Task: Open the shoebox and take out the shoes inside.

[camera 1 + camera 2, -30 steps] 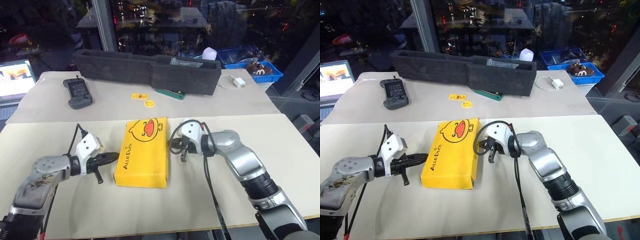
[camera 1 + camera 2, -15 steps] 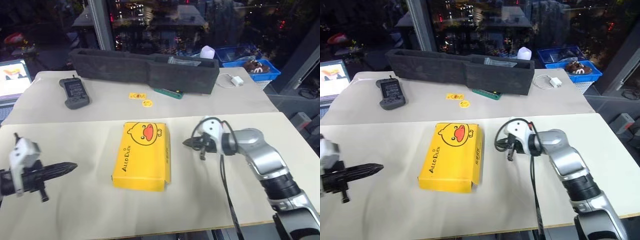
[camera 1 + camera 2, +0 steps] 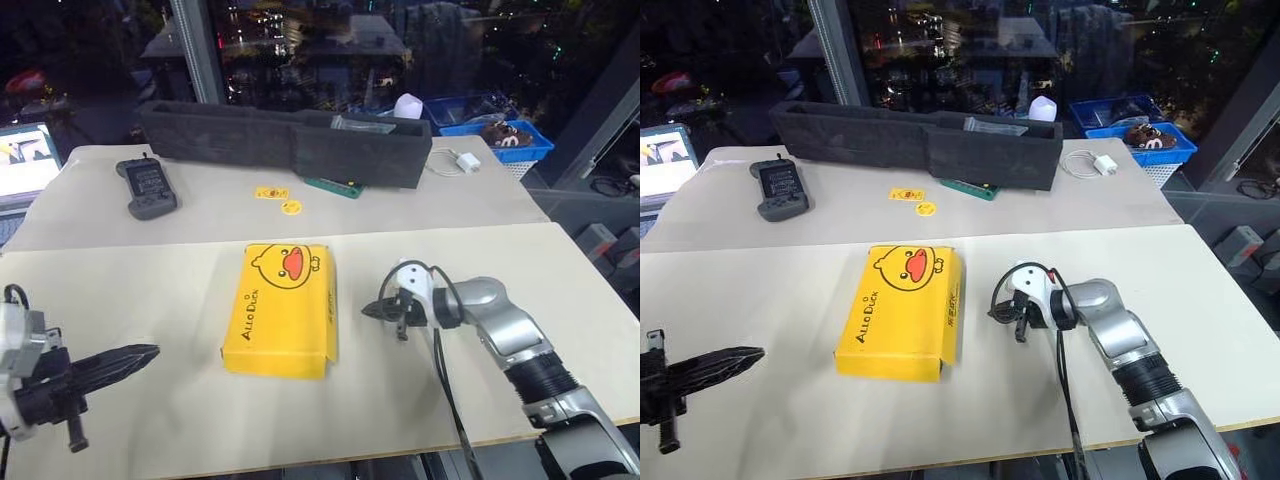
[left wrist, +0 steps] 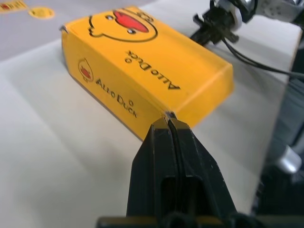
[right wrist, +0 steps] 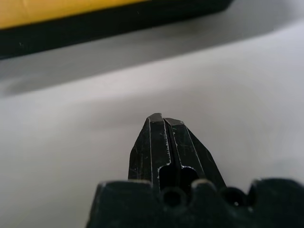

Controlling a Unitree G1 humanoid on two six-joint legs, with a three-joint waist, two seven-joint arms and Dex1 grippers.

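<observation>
The shoebox [image 3: 285, 307], yellow lid with a duck face and "ALLO DUCK" lettering, lies closed in the middle of the near table; it also shows in the left wrist view [image 4: 142, 66]. The shoes are hidden. My left gripper [image 3: 150, 353] is shut and empty, well off the box's left side, pointing toward it. My right gripper [image 3: 368, 311] is shut and empty, a short gap from the box's right side, its tip low over the table. In the right wrist view the box's dark side [image 5: 114, 21] lies ahead of the shut fingers [image 5: 164, 137].
A long dark grey foam tray [image 3: 290, 140] runs across the far table, with a handheld controller [image 3: 145, 187], yellow stickers [image 3: 280, 199] and a white charger [image 3: 465, 160] near it. Blue bins [image 3: 495, 135] stand at the back right, a laptop [image 3: 25, 165] at the far left.
My left gripper has pulled back from the box's left side toward the near left. My right gripper has drawn away from the box's right edge and sunk toward the table. The box has stayed closed.
</observation>
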